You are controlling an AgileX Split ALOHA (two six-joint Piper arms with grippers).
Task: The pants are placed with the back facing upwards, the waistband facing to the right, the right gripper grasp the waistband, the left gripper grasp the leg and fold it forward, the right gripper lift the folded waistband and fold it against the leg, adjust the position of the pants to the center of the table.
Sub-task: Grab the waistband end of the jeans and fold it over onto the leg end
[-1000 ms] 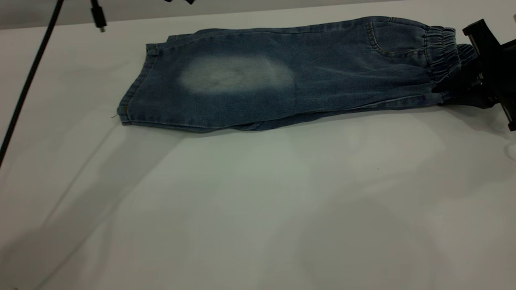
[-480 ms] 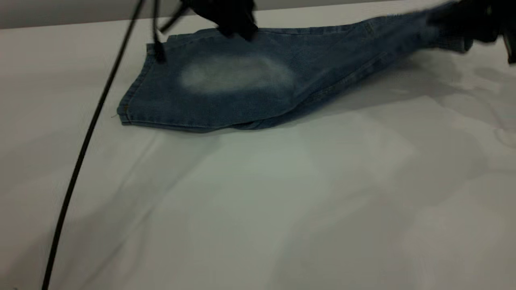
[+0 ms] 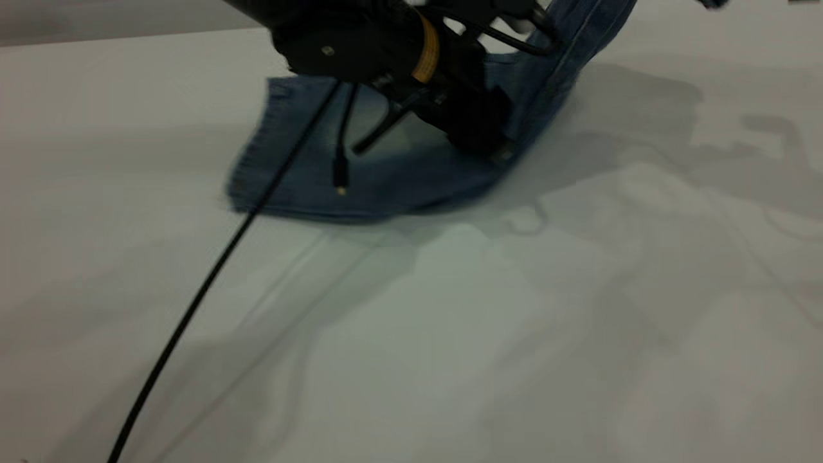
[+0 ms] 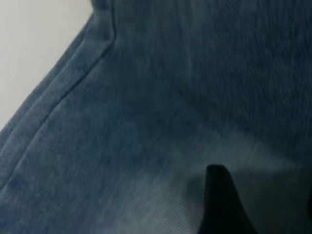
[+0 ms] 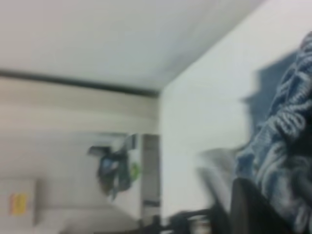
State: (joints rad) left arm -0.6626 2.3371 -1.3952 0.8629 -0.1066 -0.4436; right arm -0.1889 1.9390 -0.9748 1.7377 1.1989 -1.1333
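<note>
The left gripper [image 3: 479, 132] is pressed down right onto the pants [image 3: 398, 170], on the pale faded patch [image 4: 161, 204], with its claws parted. From there the denim climbs away steeply up to the right gripper, which is out of the exterior shot, clamped on the ruffled waistband [image 5: 285, 141]. Only the hem end lies flat on the table [image 3: 450, 334], and a black cable [image 3: 212, 283] trails across it.

Blue denim pants [image 3: 411, 173], hem end on white table [image 3: 450, 334], waistband [image 5: 287, 122] end raised
</note>
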